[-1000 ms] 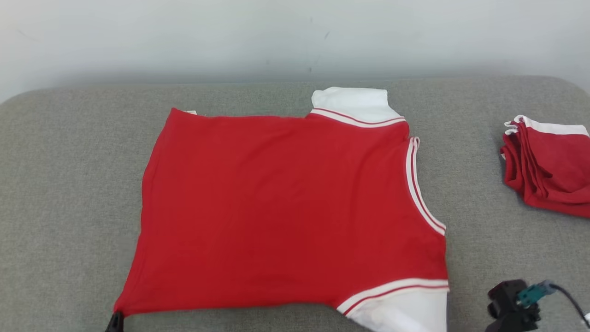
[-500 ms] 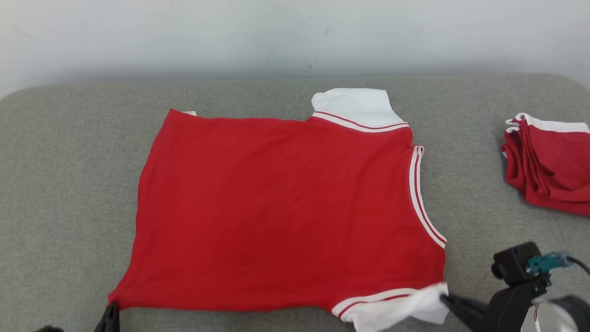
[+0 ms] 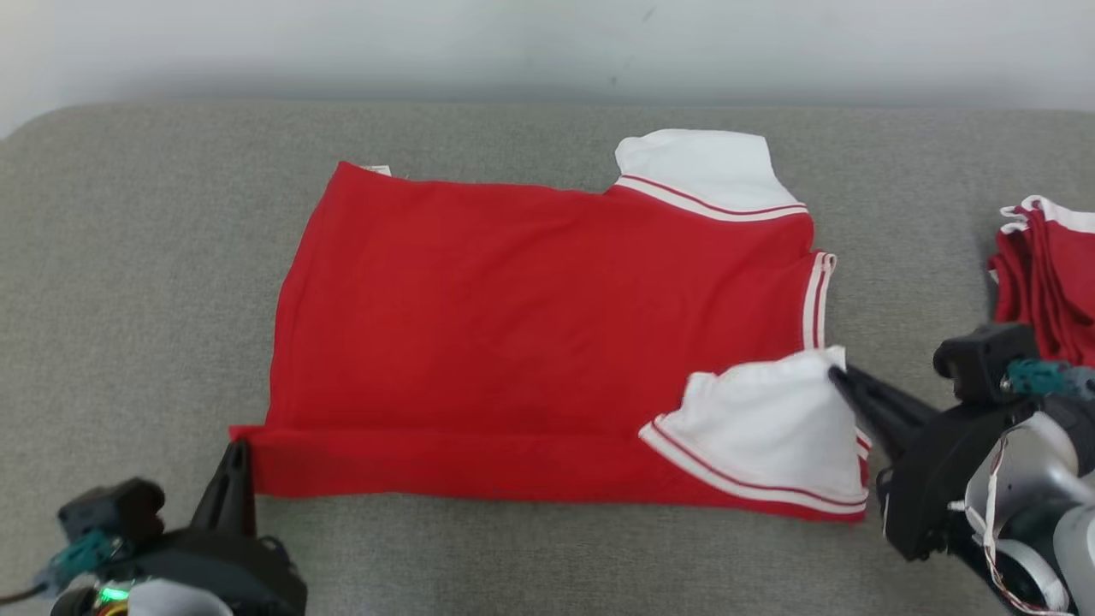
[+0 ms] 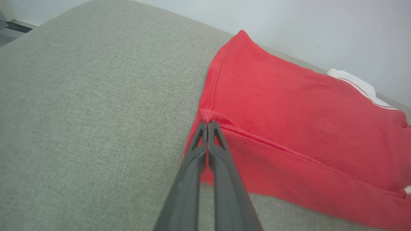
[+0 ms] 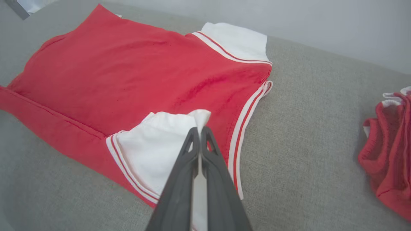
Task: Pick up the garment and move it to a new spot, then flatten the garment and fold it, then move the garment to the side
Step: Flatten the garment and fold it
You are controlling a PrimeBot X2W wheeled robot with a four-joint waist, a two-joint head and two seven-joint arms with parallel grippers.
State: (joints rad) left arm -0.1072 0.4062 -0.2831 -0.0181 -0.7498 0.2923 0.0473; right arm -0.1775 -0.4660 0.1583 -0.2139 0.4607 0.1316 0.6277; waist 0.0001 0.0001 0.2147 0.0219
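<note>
Now pinching shirt (image 3: pixel 530 291) by hem corner (image 4: pixel 207 115) in shut left jaws, by sleeve (image 3: pixel 770 419) in shut right jaws, to fold near edge over.

You see the garment (image 3: pixel 530 299) centred on the surface (image 3: pixel 128 257), its near edge lying folded over onto itself. A pile of clothes (image 3: pixel 1048 282) lies well apart to its right. The left gripper (image 3: pixel 238 445) meets its near-left corner, and the right gripper (image 3: pixel 834 372) meets its near sleeve (image 3: pixel 770 432).

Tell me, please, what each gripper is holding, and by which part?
Both hold the red garment: the left gripper pinches its near hem corner, the right gripper the tip of its near white sleeve.
</note>
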